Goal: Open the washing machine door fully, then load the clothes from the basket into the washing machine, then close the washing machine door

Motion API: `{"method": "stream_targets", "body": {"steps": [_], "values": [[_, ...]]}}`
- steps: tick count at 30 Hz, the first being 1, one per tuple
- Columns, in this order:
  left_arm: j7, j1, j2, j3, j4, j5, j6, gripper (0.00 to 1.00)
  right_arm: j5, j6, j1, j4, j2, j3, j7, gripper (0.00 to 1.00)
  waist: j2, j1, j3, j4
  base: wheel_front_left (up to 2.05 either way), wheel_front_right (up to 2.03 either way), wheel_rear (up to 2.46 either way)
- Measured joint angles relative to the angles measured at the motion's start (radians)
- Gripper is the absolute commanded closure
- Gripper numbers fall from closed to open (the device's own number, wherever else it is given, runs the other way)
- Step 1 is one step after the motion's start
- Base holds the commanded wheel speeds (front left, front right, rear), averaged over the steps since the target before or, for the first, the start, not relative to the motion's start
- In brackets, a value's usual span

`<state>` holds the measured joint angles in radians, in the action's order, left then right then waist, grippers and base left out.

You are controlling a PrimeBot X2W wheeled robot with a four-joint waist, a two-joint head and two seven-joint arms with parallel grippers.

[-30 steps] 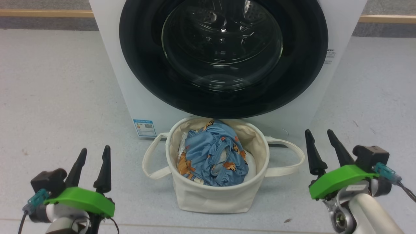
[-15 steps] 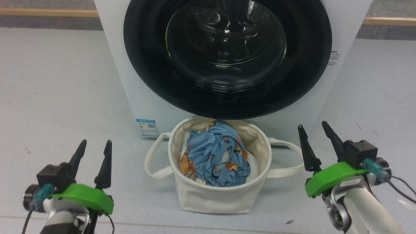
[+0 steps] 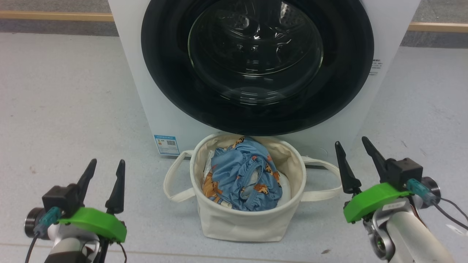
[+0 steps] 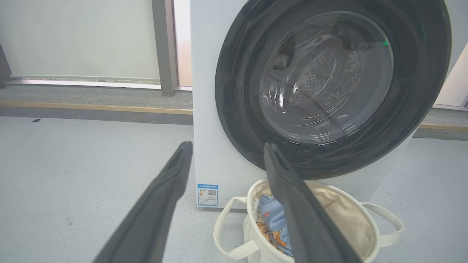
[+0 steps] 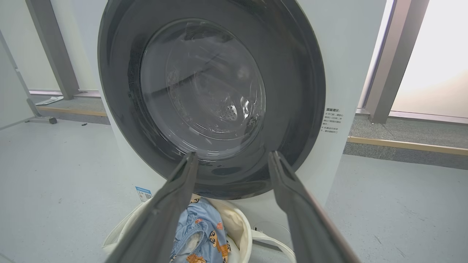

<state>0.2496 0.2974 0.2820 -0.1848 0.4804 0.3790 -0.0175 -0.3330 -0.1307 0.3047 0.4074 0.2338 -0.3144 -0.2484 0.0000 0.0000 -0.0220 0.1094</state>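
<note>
Well, the big round black door (image 3: 342, 73) is shut on the white washing machine (image 3: 153, 106). Blue cartoon clothes (image 3: 243, 179) lie in the round cream cloth basket (image 3: 241, 223) below. The left gripper (image 3: 107, 162) and right gripper (image 3: 351, 141) gape, empty.

We are in what looks like a test room rather than a home: the washing machine (image 4: 204, 120) stands free on a speckled grey floor (image 3: 65, 91), backed by frosted glass panels (image 4: 80, 36) between grey metal posts (image 5: 384, 54).

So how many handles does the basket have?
2. The left handle loops out from the basket's left side, and the right handle loops out from its right side. None seem hidden.
</note>
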Motion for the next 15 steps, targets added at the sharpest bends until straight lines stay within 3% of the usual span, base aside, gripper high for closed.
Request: {"method": "stream_targets", "body": {"steps": [15], "values": [[0.0, 0.0, 0.0, 0.01, 0.001, 0.012, 0.0, 0.0, 0.007, 0.0, -0.004, 0.004, 0.0, 0.043, 0.0, 0.0, 0.0, 0.0, -0.006, -0.002, 0.0, 0.0, 0.0]]}}
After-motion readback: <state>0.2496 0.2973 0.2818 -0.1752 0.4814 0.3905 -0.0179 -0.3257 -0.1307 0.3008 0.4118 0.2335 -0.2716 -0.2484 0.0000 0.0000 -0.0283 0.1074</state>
